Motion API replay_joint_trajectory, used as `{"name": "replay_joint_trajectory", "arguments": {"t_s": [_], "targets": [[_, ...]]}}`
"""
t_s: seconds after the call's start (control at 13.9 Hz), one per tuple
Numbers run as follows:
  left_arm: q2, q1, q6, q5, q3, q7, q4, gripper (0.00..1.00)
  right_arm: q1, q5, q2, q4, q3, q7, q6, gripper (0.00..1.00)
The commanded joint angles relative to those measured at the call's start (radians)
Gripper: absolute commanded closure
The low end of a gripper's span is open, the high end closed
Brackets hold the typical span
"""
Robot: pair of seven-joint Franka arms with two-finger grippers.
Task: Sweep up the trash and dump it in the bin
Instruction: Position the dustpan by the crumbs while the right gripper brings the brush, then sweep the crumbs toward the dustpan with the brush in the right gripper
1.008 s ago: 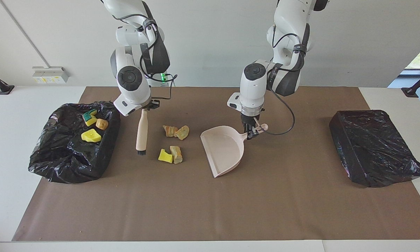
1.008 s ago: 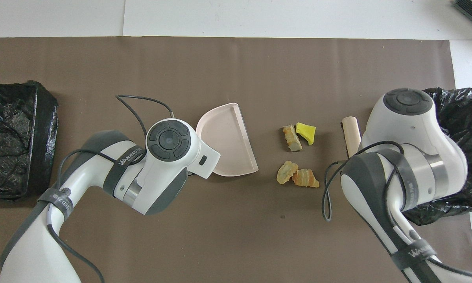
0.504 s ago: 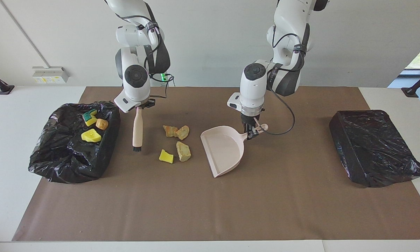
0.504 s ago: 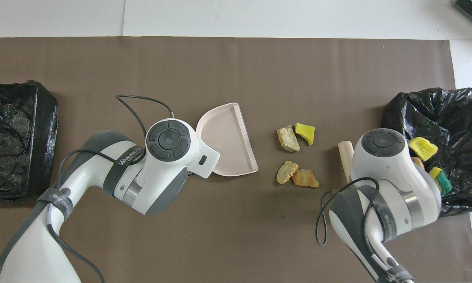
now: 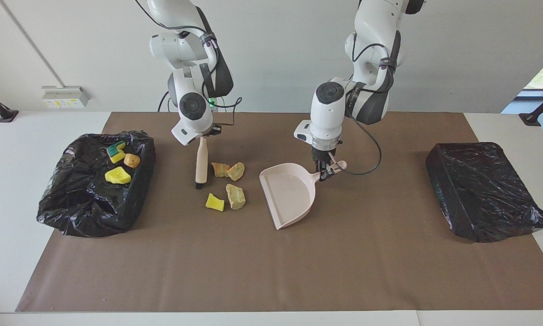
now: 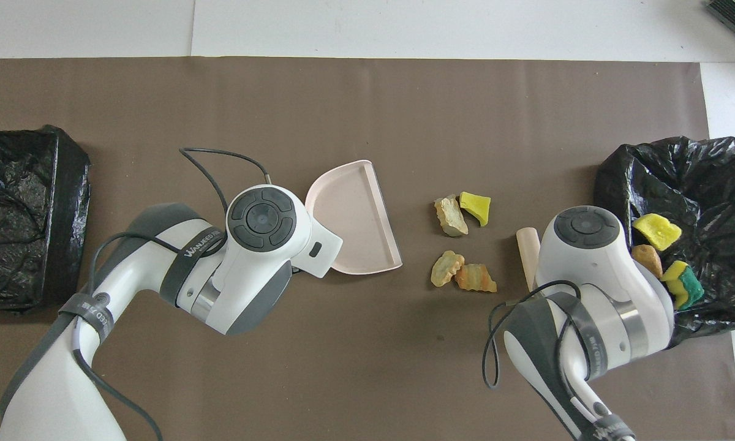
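Observation:
Several trash pieces lie on the brown mat: two tan lumps, and a yellow scrap beside a pale lump. My right gripper is shut on a pink brush that hangs bristles down beside the tan lumps, on the bin's side. My left gripper is shut on the handle of the pink dustpan, which rests on the mat with its mouth toward the trash. The bin, lined with a black bag, holds three pieces.
A second box wrapped in black plastic sits at the left arm's end of the table. The brown mat covers the table's middle. In the overhead view both wrists hide their grippers.
My right arm has carried the brush away from the bin toward the trash. The pale lump by the yellow scrap has rolled over. The left arm and dustpan have not moved.

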Motion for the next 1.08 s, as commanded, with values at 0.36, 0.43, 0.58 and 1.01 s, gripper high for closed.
{"name": "replay_joint_trajectory", "arguments": {"t_s": [0.36, 0.43, 0.58, 1.01], "targets": [[-0.055, -0.007, 0.043, 0.001, 0.011, 0.019, -0.079, 1.0, 0.022, 0.327, 0.109, 0.2, 0.002, -0.09, -0.037, 1.0], [-0.055, -0.007, 0.045, 0.001, 0.011, 0.019, -0.079, 1.0, 0.02, 0.317, 0.114, 0.248, 0.002, -0.078, -0.088, 1.0], [-0.055, -0.005, 0.048, 0.001, 0.011, 0.019, -0.079, 1.0, -0.007, 0.237, 0.104, 0.343, -0.013, -0.07, -0.235, 1.0], [-0.053, -0.002, 0.055, 0.001, 0.011, 0.014, -0.081, 1.0, -0.082, -0.178, 0.162, 0.534, -0.007, -0.223, -0.36, 1.0]]}}
